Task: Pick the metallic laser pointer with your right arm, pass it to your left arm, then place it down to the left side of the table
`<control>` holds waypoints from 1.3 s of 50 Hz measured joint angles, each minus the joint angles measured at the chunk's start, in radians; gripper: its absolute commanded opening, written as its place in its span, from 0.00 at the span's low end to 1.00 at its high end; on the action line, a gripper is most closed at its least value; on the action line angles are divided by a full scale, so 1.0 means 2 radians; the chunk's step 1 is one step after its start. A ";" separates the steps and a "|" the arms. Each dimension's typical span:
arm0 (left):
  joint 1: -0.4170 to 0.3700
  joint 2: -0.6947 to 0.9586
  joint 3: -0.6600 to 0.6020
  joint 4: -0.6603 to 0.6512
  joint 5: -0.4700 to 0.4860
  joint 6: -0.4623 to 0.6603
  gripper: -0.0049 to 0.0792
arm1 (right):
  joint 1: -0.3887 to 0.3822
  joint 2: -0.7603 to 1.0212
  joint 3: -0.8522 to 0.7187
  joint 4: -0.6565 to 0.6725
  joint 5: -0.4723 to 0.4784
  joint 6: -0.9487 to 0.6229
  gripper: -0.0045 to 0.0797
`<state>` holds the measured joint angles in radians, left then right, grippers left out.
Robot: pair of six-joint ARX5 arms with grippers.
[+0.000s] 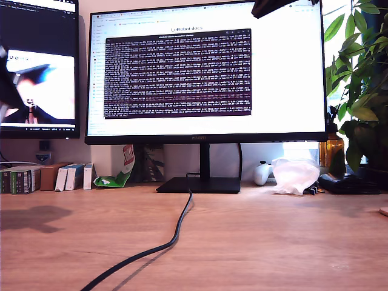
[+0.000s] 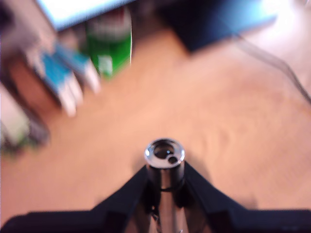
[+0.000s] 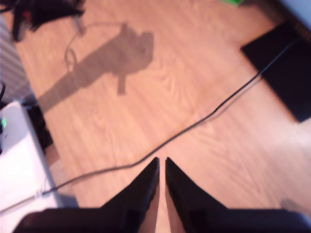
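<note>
Fingers of my first gripper clamp the pointer, held above the table with its lens end out; my second gripper is nearly closed on nothing. You look past the handover, so next lower it gently toward the exterior view's left side, short of the boxes.

Two hands, both matte black. First hand: a pair of broad wedge fingers rising from a wide black base, inner edges sloped into a V, blurred. Second hand: long flat black fingers tapering to sharp tips, plain surfaces, no markings or screws visible.
</note>
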<state>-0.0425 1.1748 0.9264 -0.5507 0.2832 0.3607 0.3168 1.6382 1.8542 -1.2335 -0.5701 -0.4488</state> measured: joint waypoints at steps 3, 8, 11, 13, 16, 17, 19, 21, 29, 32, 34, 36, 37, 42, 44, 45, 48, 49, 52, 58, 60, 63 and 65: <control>0.000 0.007 0.019 -0.047 -0.003 -0.015 0.04 | 0.000 0.000 0.000 0.005 0.000 0.000 0.04; 0.000 0.036 0.044 -0.130 -0.004 -0.024 0.04 | 0.000 0.000 0.000 0.005 0.000 0.001 0.04; -0.001 0.064 0.052 -0.181 -0.008 -0.024 0.04 | 0.003 0.000 0.000 0.005 -0.003 0.001 0.04; -0.002 0.089 0.052 -0.217 -0.011 -0.024 0.04 | 0.005 0.000 0.000 0.005 -0.010 0.001 0.04; -0.006 0.129 0.052 -0.271 -0.016 -0.024 0.04 | 0.008 0.000 0.000 0.005 -0.018 0.000 0.04; -0.007 0.142 0.051 -0.285 -0.016 -0.024 0.04 | 0.009 0.000 0.000 0.005 -0.022 0.000 0.04; -0.011 0.169 0.051 -0.309 -0.017 -0.024 0.04 | 0.010 0.000 0.000 0.005 -0.025 0.000 0.04; -0.014 0.185 0.051 -0.316 -0.018 -0.023 0.04 | 0.010 0.000 0.000 0.006 -0.026 0.000 0.04; -0.023 0.203 0.079 -0.331 -0.016 -0.020 0.04 | 0.013 0.000 0.000 0.006 -0.026 0.000 0.04; -0.023 0.210 0.104 -0.328 -0.016 -0.017 0.04 | 0.013 0.000 0.000 0.006 -0.026 -0.002 0.04; -0.023 0.216 0.120 -0.324 -0.017 -0.016 0.04 | 0.013 0.000 0.000 0.006 -0.027 -0.002 0.04; -0.023 0.225 0.130 -0.317 -0.020 -0.014 0.04 | 0.014 0.000 0.000 0.006 -0.028 -0.002 0.04; -0.023 0.230 0.134 -0.314 -0.021 -0.014 0.04 | 0.015 0.000 0.000 0.006 -0.029 -0.003 0.04; -0.023 0.264 0.138 -0.306 -0.023 -0.005 0.04 | 0.019 0.000 0.000 0.006 -0.037 -0.009 0.04; -0.023 0.280 0.138 -0.305 -0.024 -0.003 0.04 | 0.020 0.000 0.000 0.006 -0.037 -0.010 0.04; -0.023 0.289 0.138 -0.304 -0.025 -0.002 0.04 | 0.020 0.000 0.000 0.006 -0.037 -0.010 0.04; -0.023 0.312 0.138 -0.299 -0.026 0.002 0.04 | 0.021 0.000 0.000 0.006 -0.038 -0.010 0.04; -0.022 0.318 0.138 -0.297 -0.027 0.002 0.04 | 0.022 0.000 0.000 0.006 -0.038 -0.010 0.04; -0.021 0.331 0.139 -0.292 -0.028 0.004 0.04 | 0.023 0.000 0.000 0.005 -0.039 -0.010 0.04; -0.017 0.335 0.155 -0.276 -0.029 0.010 0.04 | 0.023 0.000 0.000 0.004 -0.039 -0.010 0.04; -0.015 0.335 0.163 -0.267 -0.029 0.010 0.04 | 0.023 0.000 0.000 0.004 -0.039 -0.010 0.04; -0.012 0.335 0.172 -0.249 -0.029 0.010 0.04 | 0.025 0.000 0.000 0.004 -0.039 -0.010 0.04; -0.010 0.335 0.174 -0.236 -0.030 0.011 0.04 | 0.026 0.000 0.000 0.004 -0.039 -0.010 0.04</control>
<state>-0.0620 1.8450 1.2739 -1.0229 0.2234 0.3820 0.3687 1.6379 1.8542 -1.2263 -0.6476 -0.4683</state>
